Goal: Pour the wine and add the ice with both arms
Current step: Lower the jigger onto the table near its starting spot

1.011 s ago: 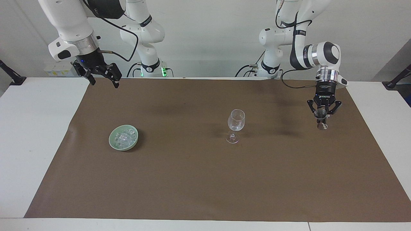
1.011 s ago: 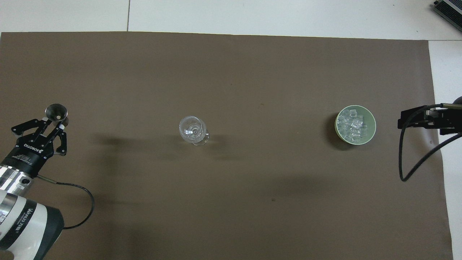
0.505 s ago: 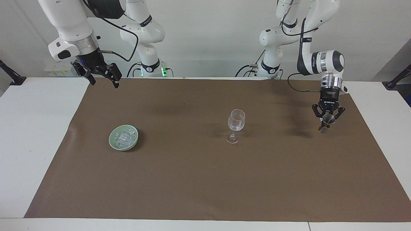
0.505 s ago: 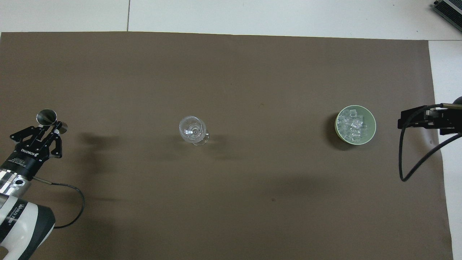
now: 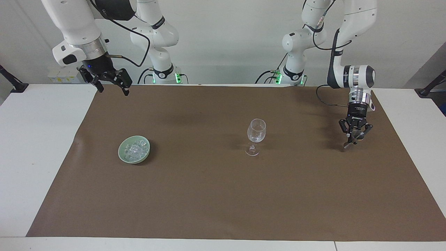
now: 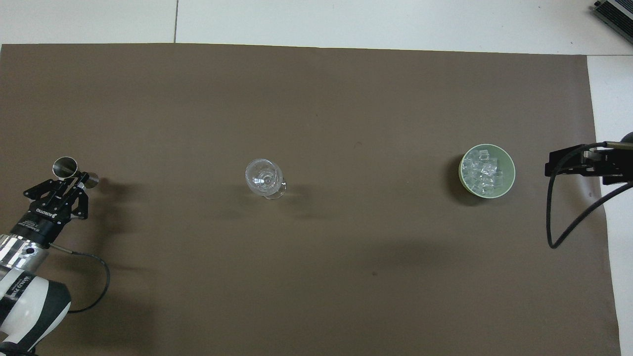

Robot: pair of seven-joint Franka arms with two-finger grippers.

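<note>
Jaws of the left gripper [image 5: 352, 138] are clamped on the waist of a small metal jigger [image 5: 351, 139], low over the brown mat [image 5: 223, 195] at the left arm's end of the surface and well apart from the wine glass [image 5: 255, 136]. In the facing view the jigger is tilted, with one cup angled down toward the mat; whether it touches the mat cannot be told. The overhead view shows both of its round ends poking out past the fingertips [image 6: 74, 174].

Jaws of the right gripper [image 5: 111, 85] stand apart and hold nothing. That arm waits high over the mat's edge nearest the robots, at the right arm's end.

The wine glass stands upright near the middle of the mat, and its bowl looks clear, with no visible colour or cubes in it. The ice [image 5: 134, 150] is heaped in a green bowl [image 5: 122, 155] toward the right arm's end, seemingly untouched. So adding ice appears yet to be done, and any pour into the glass cannot be confirmed.

The left arm drops steeply, its wrist pointing more sideways than down. The right arm's wrist is angled down toward the mat.
</note>
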